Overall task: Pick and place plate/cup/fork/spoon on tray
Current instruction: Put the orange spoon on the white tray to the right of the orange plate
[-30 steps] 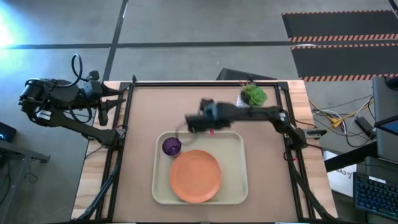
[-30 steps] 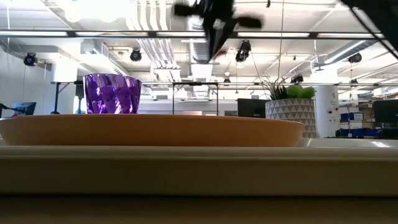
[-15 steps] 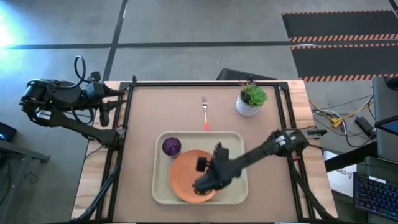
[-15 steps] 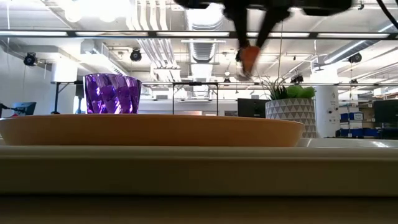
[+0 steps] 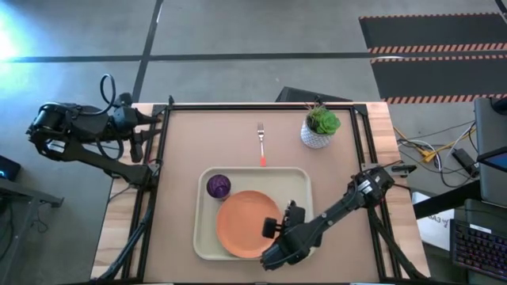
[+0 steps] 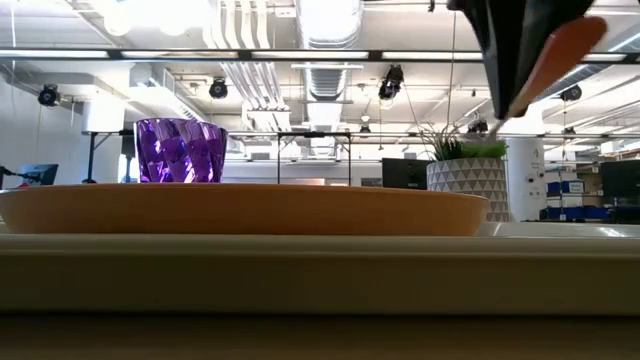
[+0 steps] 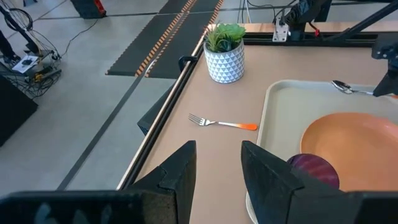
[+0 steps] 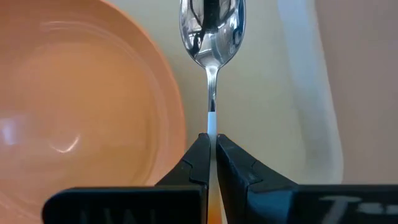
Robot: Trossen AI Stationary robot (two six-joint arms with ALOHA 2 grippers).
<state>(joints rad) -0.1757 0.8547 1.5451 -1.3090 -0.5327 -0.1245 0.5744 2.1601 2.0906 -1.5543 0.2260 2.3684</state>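
The cream tray (image 5: 305, 178) holds the orange plate (image 5: 248, 224) and the purple cup (image 5: 219, 186). My right gripper (image 5: 290, 215) is shut on the spoon (image 8: 211, 28) above the tray's right strip, beside the plate (image 8: 81, 106). The fork (image 5: 261, 144) lies flat on the table beyond the tray's far rim and also shows in the left wrist view (image 7: 221, 123). My left gripper (image 7: 217, 158) is open and empty at the table's far left corner (image 5: 154, 127). My right gripper pinches the spoon's handle (image 8: 212, 127) between its two fingers, just behind the metal neck. The fingers lie along the spoon, and the bowl sticks out ahead of them. In the low view the orange-red handle (image 6: 560, 50) slants down and the spoon hangs clear of the tray.
A white pot with a green plant (image 5: 320, 127) stands at the table's far right, right of the fork. Bare brown table lies left of the tray and between the tray and the far edge. A dark frame rail (image 5: 158, 170) runs along the table's sides.
My right gripper has carried the spoon from beside the fork, beyond the tray's far rim, toward the near edge. It passed over the plate and now stands over the tray's right strip. It has stayed shut on the spoon. The fork has stayed on the table.
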